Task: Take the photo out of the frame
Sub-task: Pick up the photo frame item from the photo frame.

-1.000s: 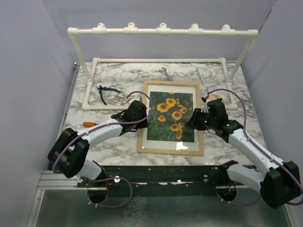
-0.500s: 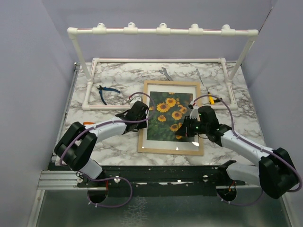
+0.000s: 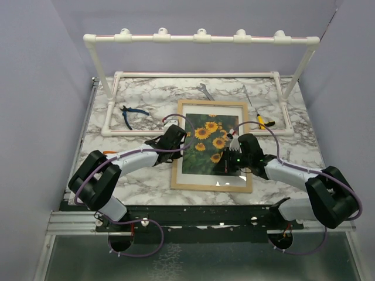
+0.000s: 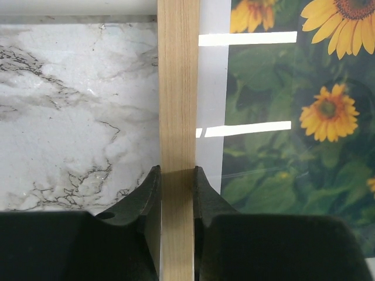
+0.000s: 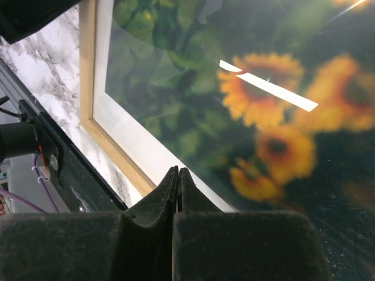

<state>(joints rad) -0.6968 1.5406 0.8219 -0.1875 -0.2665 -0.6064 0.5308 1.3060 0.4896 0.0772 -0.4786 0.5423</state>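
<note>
1. At the left of the marble table [image 3: 146,175], blue-handled pliers [image 3: 133,113] lay inside the base of the white PVC pipe rack [image 3: 199,38]. An orange-handled screwdriver [image 3: 110,153] lay nearer the arms, partly hidden by the left arm.
2. The left gripper [image 4: 177,175] sat at the left rail of the frame [image 4: 177,88], about halfway along it. Its jaws were narrow, with one finger pressed against each side of the light-wood strip, clamping it.
3. The frame lay flat in the middle of the table, face up, its long sides running away from the arms. The photo [image 3: 202,158] of yellow sunflowers among dark green leaves was inside it, bordered by the white mat [image 4: 210,88]. Bright light streaks showed on the glossy surface.
4. The right gripper [image 5: 177,175] was over the lower right part of the photo. Its jaws were fully together and held nothing. In the right wrist view the tips pointed toward the mat strip by the near rail; whether they touched the surface could not be told.
5. Beyond the frame's far edge lay a metal wrench [image 3: 205,91], and to its right a yellow-handled screwdriver [image 3: 262,121].
</note>
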